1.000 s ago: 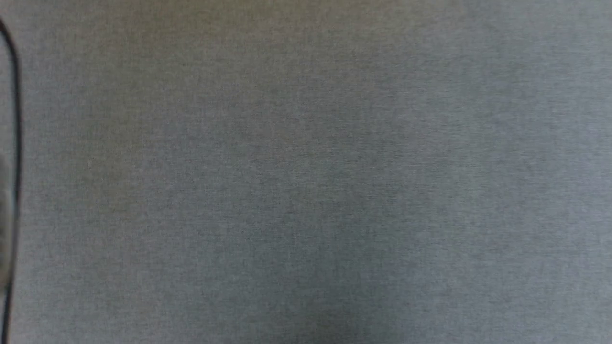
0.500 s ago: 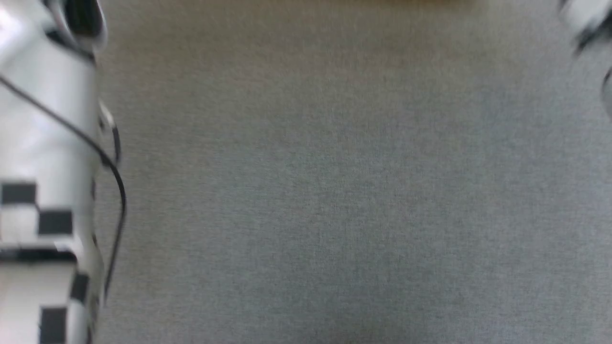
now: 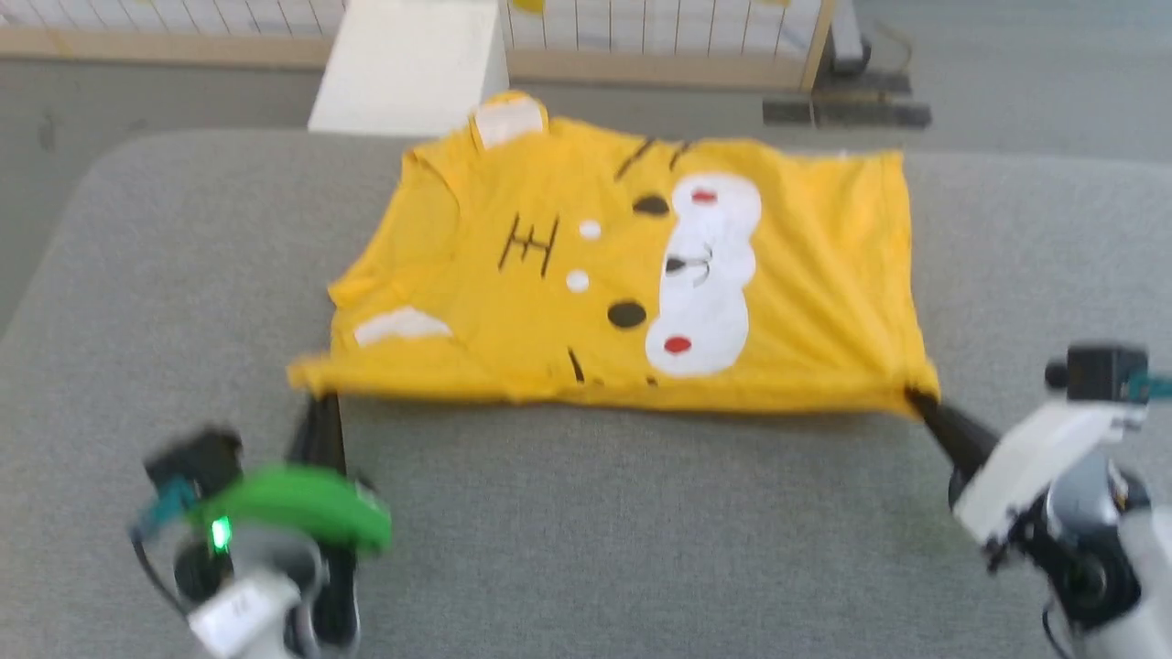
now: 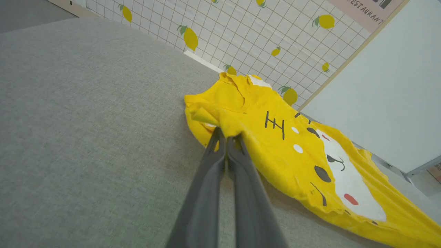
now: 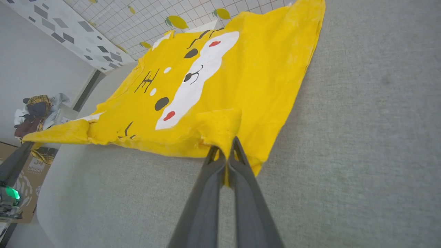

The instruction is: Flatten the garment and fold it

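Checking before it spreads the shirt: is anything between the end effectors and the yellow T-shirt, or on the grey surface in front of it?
Nothing visible. The left end effector and right end effector are each shut on a near corner of the garment, and the grey surface toward the robot shows no obstacle.

My head camera has tilted up, I think: a second ago it gave me only grey cloth [image 3: 586, 531] and a cable, then a blurred pale forearm; now I see the yellow T-shirt [image 3: 641, 275] with the left gripper [image 3: 319, 398] and right gripper [image 3: 916, 398] pinching its near corners
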Available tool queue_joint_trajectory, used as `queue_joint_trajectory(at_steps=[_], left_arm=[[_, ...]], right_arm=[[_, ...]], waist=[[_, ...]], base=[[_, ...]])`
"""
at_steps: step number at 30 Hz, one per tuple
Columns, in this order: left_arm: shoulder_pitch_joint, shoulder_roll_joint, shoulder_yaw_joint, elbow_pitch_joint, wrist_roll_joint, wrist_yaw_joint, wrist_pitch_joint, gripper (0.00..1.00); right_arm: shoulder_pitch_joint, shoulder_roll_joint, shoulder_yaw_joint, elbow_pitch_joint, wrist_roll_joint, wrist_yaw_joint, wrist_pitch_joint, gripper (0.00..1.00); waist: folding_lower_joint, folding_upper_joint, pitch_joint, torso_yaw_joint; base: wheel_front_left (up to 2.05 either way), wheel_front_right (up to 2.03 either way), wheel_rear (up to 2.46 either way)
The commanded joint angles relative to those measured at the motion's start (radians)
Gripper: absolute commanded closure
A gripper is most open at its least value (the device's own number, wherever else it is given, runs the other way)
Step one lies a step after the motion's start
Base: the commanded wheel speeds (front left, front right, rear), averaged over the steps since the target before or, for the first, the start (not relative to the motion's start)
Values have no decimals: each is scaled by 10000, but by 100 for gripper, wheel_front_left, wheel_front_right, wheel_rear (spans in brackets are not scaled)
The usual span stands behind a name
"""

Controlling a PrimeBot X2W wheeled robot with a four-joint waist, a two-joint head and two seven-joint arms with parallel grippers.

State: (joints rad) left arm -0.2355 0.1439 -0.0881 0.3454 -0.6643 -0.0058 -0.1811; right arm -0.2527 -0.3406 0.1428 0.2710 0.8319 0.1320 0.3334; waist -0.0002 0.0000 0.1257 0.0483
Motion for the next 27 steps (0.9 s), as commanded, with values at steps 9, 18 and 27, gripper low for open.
queue_joint_trajectory(at_steps=[9, 18, 27], left_arm=[[3471, 296, -174, -1170, -383, 1097, 2077, 100], [5304, 927, -241, -2449, -386, 2934, 4738, 100], [5058, 961, -54, -4376, -404, 3011, 4554, 100]], right_arm=[[2557, -126, -685, -806, -257, -13, 601, 100], [3989, -172, -1280, -1800, -581, -13, 2696, 100], [3874, 437, -2185, -2808, -1263, -13, 3261, 100]], waist=[[2, 0, -1133, -51], [2, 0, -1264, -31], [2, 0, -1012, 37]], base=[[0, 0, 0], [0, 0, 0], [0, 0, 0]])
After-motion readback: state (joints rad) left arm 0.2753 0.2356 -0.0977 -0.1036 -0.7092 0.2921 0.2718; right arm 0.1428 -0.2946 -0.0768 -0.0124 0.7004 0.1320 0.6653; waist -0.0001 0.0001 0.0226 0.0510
